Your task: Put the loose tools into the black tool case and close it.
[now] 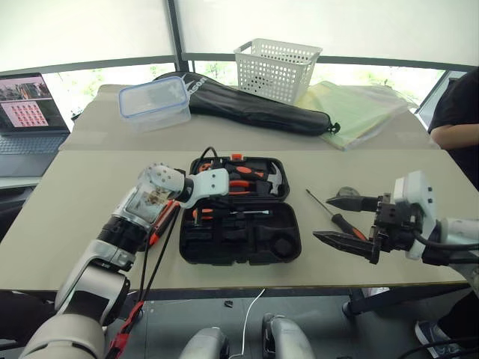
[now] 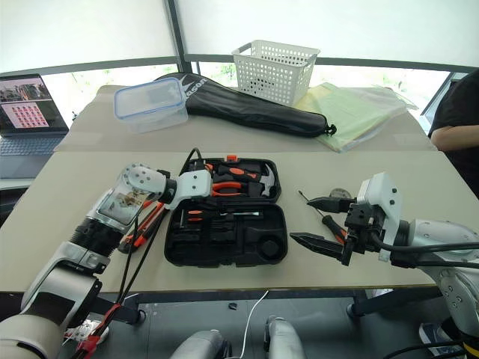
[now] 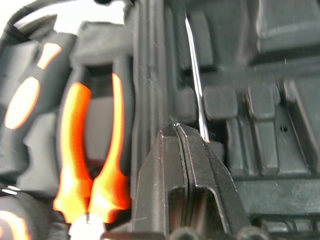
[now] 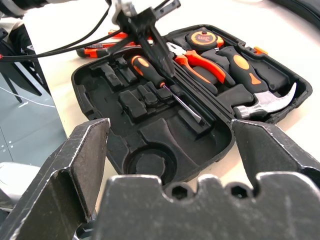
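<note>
The black tool case [image 1: 239,259] lies open mid-table, its lid holding pliers, a hammer and a tape measure. An orange-and-black screwdriver [image 4: 149,71] lies in the case's front half. My left gripper [image 4: 161,70] is shut just over it, fingertips [image 3: 170,137] pressed together beside the steel shaft [image 3: 196,90], with nothing seen between them. To the right of the case lies another screwdriver [image 1: 340,218]; my right gripper [image 1: 322,218] hovers open above it. An orange-and-black tool [image 2: 142,224] lies left of the case, partly under my left arm.
At the back stand a white basket [image 1: 277,67], a clear lidded box [image 1: 155,103] and a long black bag [image 1: 254,105], with yellow-green plastic sheets [image 1: 359,105] beside them. A laptop [image 1: 26,112] is far left. A person's arm [image 1: 456,112] shows at the right edge.
</note>
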